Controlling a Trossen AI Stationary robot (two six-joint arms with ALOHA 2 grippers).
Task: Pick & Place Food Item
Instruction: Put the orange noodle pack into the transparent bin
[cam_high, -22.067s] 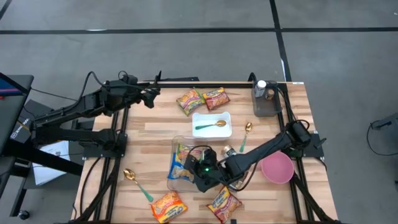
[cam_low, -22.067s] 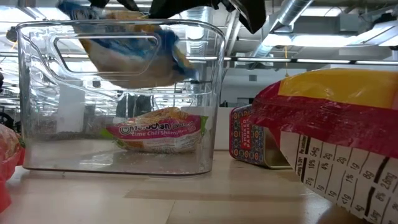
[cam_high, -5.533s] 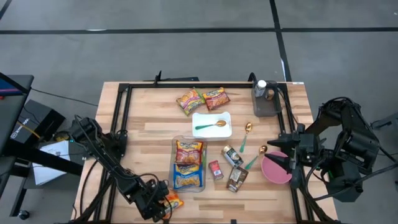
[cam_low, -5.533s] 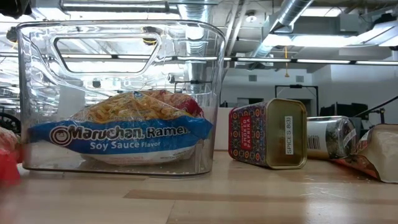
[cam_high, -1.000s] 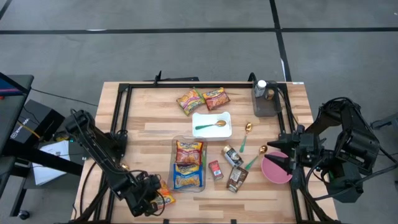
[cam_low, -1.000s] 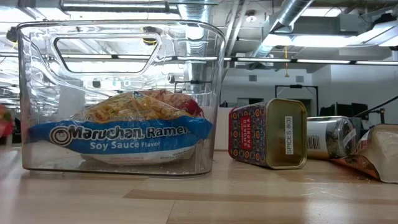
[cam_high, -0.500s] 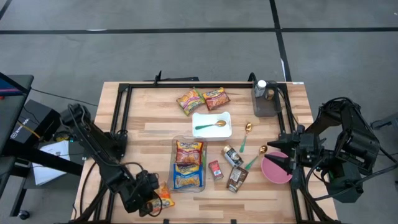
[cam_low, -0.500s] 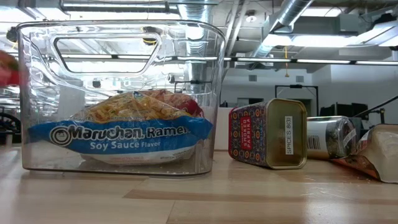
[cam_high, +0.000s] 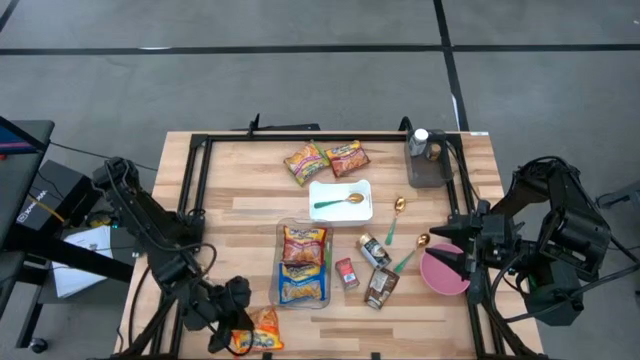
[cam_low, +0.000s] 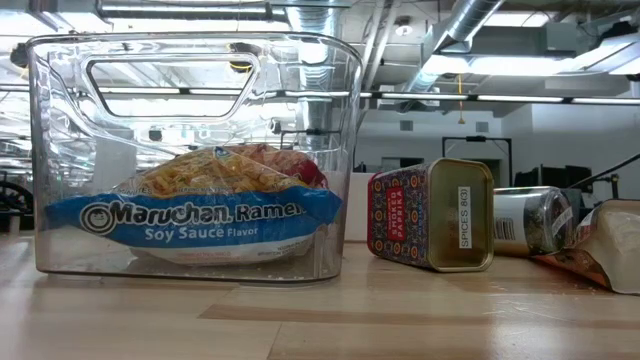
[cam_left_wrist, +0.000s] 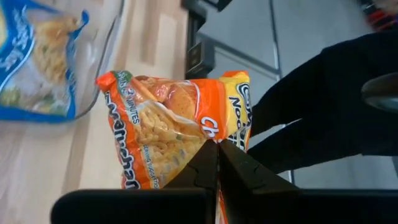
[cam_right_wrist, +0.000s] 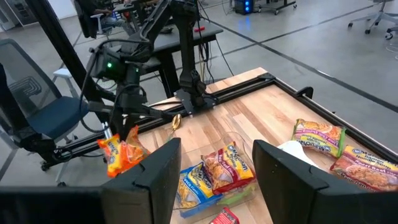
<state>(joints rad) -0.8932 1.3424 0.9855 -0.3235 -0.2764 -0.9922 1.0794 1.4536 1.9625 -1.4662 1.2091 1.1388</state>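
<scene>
Slippage is my main worry. My left gripper (cam_high: 238, 338) is pinched tight on one edge of the orange noodle packet (cam_high: 259, 330), which hangs lifted off the table near its 7 o'clock corner, at about 7 o'clock from the clear bin (cam_high: 302, 262). In the left wrist view my fingertips (cam_left_wrist: 217, 163) bite only a thin strip of crinkly wrapper, and the rest of the orange noodle packet (cam_left_wrist: 174, 130) dangles free, so a quick swing could tear it loose or set it spinning.

The bin already holds three noodle packs (cam_low: 212, 205) and its walls stand tall. If I come in low, the dangling packet could catch the rim and shove the bin toward the spice tin (cam_high: 346, 273) just beside it at 3 o'clock.

My right gripper (cam_high: 447, 257) waits with fingers apart over the pink bowl (cam_high: 447, 273) at the table's 4 o'clock edge, clear of my path.
</scene>
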